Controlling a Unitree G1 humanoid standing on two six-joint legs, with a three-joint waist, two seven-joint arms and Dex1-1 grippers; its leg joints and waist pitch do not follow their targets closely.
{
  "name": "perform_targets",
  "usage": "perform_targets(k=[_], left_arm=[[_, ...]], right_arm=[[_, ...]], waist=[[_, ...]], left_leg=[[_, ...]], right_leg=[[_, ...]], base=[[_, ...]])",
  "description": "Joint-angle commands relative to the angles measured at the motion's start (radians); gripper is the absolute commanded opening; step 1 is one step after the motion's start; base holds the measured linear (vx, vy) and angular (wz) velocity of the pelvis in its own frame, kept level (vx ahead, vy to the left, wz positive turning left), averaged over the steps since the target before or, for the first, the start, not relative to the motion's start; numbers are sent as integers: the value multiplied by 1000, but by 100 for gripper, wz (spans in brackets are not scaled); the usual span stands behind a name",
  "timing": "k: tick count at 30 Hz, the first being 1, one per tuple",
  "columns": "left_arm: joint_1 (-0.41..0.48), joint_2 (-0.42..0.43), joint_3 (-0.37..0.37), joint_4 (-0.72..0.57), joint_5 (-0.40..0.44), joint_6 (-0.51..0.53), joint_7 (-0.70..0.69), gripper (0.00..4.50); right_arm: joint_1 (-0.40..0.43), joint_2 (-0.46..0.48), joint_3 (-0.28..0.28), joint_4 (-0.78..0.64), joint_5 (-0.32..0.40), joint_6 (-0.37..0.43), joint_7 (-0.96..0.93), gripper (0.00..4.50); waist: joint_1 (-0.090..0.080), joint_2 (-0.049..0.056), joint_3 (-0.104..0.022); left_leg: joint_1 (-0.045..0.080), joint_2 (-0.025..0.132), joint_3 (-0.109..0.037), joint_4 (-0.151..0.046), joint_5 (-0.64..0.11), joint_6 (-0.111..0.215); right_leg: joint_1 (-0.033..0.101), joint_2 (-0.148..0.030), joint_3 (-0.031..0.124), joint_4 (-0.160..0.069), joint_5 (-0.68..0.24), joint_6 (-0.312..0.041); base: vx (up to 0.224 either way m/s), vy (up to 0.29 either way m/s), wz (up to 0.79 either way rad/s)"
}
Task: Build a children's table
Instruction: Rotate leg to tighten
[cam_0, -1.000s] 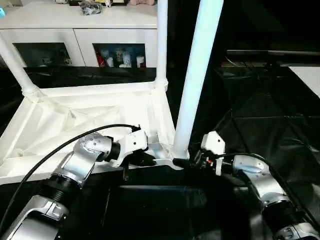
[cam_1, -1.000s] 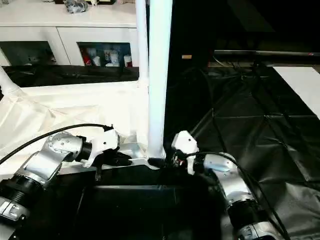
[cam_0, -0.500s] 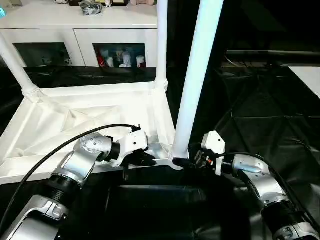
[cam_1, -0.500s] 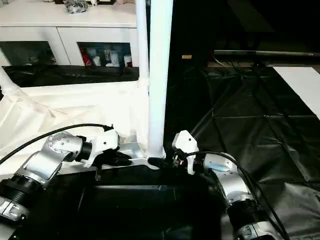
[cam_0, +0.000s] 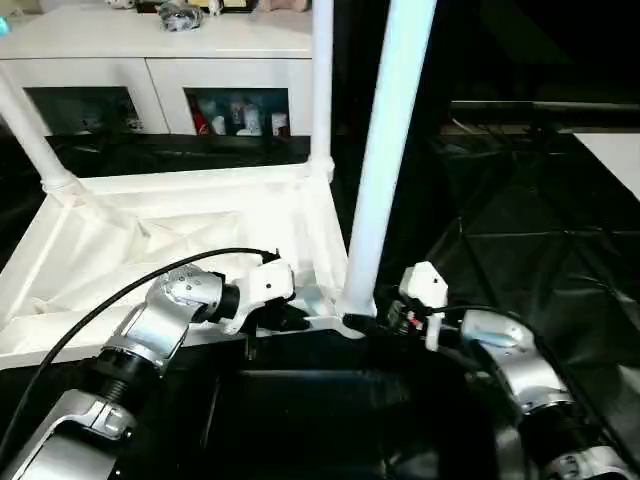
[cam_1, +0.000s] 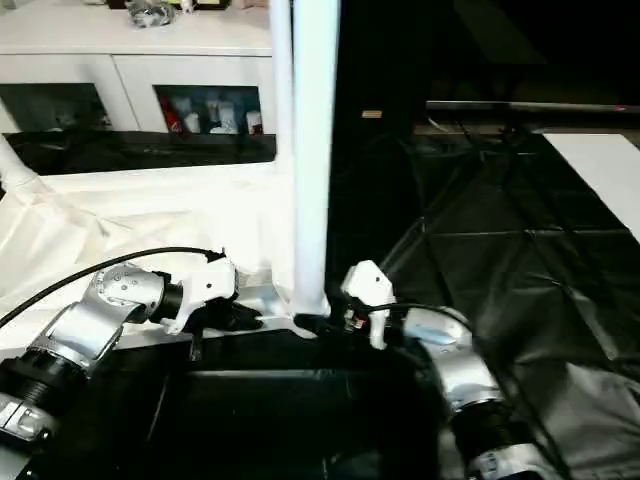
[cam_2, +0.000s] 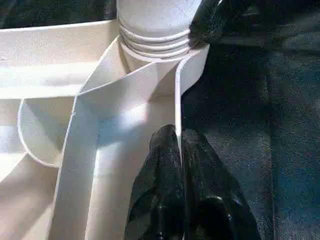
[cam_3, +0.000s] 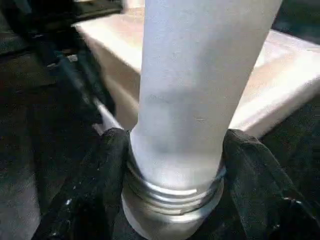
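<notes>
Left eye view: the upturned children's table (cam_0: 180, 225) lies across the left and centre of the frame, both grippers working at its near right corner.

The left gripper (cam_2: 178, 150) is pinched closed on the thin rim wall of the tabletop, one black finger on each side of it, just short of the corner socket (cam_2: 155, 47). The right gripper (cam_3: 172, 165) clasps the base of the nearest leg (cam_0: 385, 150), its fingers (cam_3: 102, 175) pressed on either side just above the ribbed collar where the leg meets the socket. That leg stands upright in the centre of the frame, a second leg (cam_0: 322, 85) stands behind it, and a third (cam_0: 30, 125) leans at upper left. A white cabinet (cam_0: 150, 60) runs along the top left.
</notes>
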Motion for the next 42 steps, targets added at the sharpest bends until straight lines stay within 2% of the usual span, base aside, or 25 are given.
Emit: perform_targets(k=[1, 4, 8, 11, 13, 16, 19, 20, 22, 25, 26, 27, 28, 29, 30, 31, 32, 33, 34, 35, 36, 37, 38, 39, 42], left_arm=[[37, -23, -51, 71, 53, 30, 42, 0], [-3, -112, -28, 142, 68, 52, 201, 0], [-67, -247, 1, 246, 70, 104, 394, 0], [-95, -291, 12, 291, 70, 111, 444, 0], [-115, -311, 19, 326, 74, 100, 468, 0], [-126, -319, 26, 349, 76, 86, 473, 0], [-138, -309, 26, 381, 84, 64, 476, 0], [-138, -306, 26, 385, 84, 60, 474, 0], [-132, -292, 20, 393, 86, 37, 446, 0], [-125, -272, 12, 389, 94, 17, 416, 0], [-122, -264, 8, 386, 96, 6, 403, 0], [-120, -260, 7, 384, 97, -1, 395, 0], [-114, -248, 2, 374, 95, -8, 369, 0], [-106, -232, -6, 360, 95, -26, 333, 0], [-101, -223, -11, 353, 94, -39, 314, 0], [-89, -204, -16, 333, 87, -51, 272, 0], [-82, -192, -19, 321, 83, -60, 247, 0], [-69, -174, -24, 298, 73, -78, 202, 0], [-61, -161, -29, 284, 66, -92, 171, 0], [-47, -141, -37, 259, 62, -102, 135, 0], [-33, -121, -45, 234, 57, -123, 101, 0], [-21, -104, -51, 212, 49, -129, 66, 0], [-5, -82, -59, 179, 39, -140, 21, 0], [-5, -82, -59, 179, 39, -140, 21, 0], [25, -39, -69, 111, 19, -142, -59, 0]], right_arm=[[-12, 10, -6, 54, -46, 36, -89, 257], [-30, 93, -38, 106, -72, 71, -306, 257], [-100, 220, -85, 224, -93, 115, -613, 256], [-132, 265, -89, 265, -94, 114, -672, 256], [-151, 287, -73, 281, -116, 112, -692, 256], [-166, 295, -58, 298, -138, 109, -696, 256], [-163, 308, -87, 303, -99, 83, -659, 256], [-161, 308, -92, 301, -92, 79, -651, 312], [-157, 302, -109, 294, -71, 54, -637, 326], [-152, 279, -93, 265, -91, 33, -624, 355], [-150, 268, -89, 252, -98, 29, -613, 369], [-148, 263, -87, 245, -100, 28, -607, 378], [-141, 240, -75, 221, -108, 13, -572, 378], [-131, 211, -58, 192, -117, -3, -525, 378], [-125, 197, -51, 179, -121, -12, -505, 378], [-109, 161, -40, 145, -123, -30, -455, 378], [-100, 141, -39, 127, -118, -36, -423, 378], [-87, 113, -40, 103, -106, -44, -377, 378], [-78, 95, -42, 86, -98, -48, -345, 378], [-61, 65, -42, 54, -76, -56, -280, 378], [-42, 36, -41, 18, -48, -53, -210, 378], [-27, 9, -38, -11, -26, -47, -156, 378], [-9, -24, -34, -52, 6, -33, -87, 378], [-9, -24, -34, -52, 6, -33, -87, 378], [22, -84, -27, -125, 66, 2, 36, 378]], waist=[[0, -5, -29], [-4, -6, -22], [-23, 0, -18], [-37, 8, -16], [-44, 8, -11], [-53, 20, -11], [-57, 19, -8], [-57, 14, -7], [-58, 12, -7], [-65, 12, -3], [-67, 23, -1], [-68, 24, 1], [-50, 30, 4], [-17, 28, 0], [-10, 14, -3], [-14, -10, -6], [5, -39, 1], [16, -39, -6], [42, -11, -17], [34, -10, -27], [33, -3, -25], [26, -3, -17], [25, -9, -16], [27, -12, -18], [32, -11, -30]], left_leg=[[4, 51, -21, -76, -295, 15], [15, 48, -31, -79, -384, -15], [13, 44, -48, -89, -477, -38], [44, 41, -51, -87, -590, -32], [46, 43, -56, -93, -639, -31], [43, 52, -65, -114, -727, -38], [50, 53, -61, -120, -771, -45], [56, 46, -59, -108, -743, -37], [56, 41, -57, -97, -703, -21], [45, 44, -62, -101, -701, -16], [33, 58, -68, -121, -762, -28], [22, 65, -71, -135, -793, -35], [-10, 83, -68, -179, -856, -55], [-21, 93, -41, -217, -878, -68], [2, 85, -27, -204, -837, -66], [48, 57, -21, -148, -761, -64], [79, -6, -17, 26, -287, 41], [-1, 9, -37, -13, -173, 69], [-19, 40, -48, -77, -97, 56], [9, 59, -42, -87, -127, 57], [14, 61, -36, -89, -162, 62], [15, 63, -28, -98, -278, 61], [24, 57, -24, -94, -369, 48], [31, 54, -19, -92, -388, 46], [25, 55, -11, -91, -294, 66]], right_leg=[[27, -75, 51, -100, -392, -194], [13, -79, 47, -123, -581, -118], [11, -78, 28, -136, -648, -63], [-5, -72, 6, -162, -637, -55], [-2, -68, -5, -167, -630, -46], [25, -73, -35, -166, -562, -32], [21, -78, -37, -165, -537, -42], [12, -90, -37, -179, -600, -34], [9, -97, -46, -193, -658, -12], [20, -95, -68, -200, -683, 16], [38, -90, -79, -177, -631, 15], [49, -84, -78, -160, -600, 9], [77, -71, -55, -94, -511, -19], [89, -54, -27, -17, -414, -45], [60, -60, -6, -33, -411, -58], [5, -78, 9, -108, -547, -49], [-43, -167, 34, -230, -923, -5], [46, -182, 55, -188, -859, -12], [59, -135, 28, -150, -635, -28], [31, -95, 19, -114, -352, -87], [27, -91, 20, -108, -269, -124], [22, -85, 21, -113, -261, -173], [15, -80, 26, -121, -374, -176], [12, -79, 29, -127, -402, -173], [22, -76, 40, -109, -260, -214]], base=[[-59, 3, -1], [-55, 9, -3], [-66, 31, -9], [-62, 48, -4], [-38, 56, -4], [-22, 57, -5], [-5, 17, -1], [0, 0, 0], [0, 0, 0], [0, 0, 0], [0, 0, 0], [0, 0, 0], [-65, -35, 5], [-65, -35, 5], [-5, -93, 24], [12, -128, 18], [12, -128, 18], [73, -57, -28], [120, -11, -25], [120, -11, -25], [0, 0, 0], [0, 0, 0], [0, 0, 0], [79, -29, 16], [90, -30, 18]])
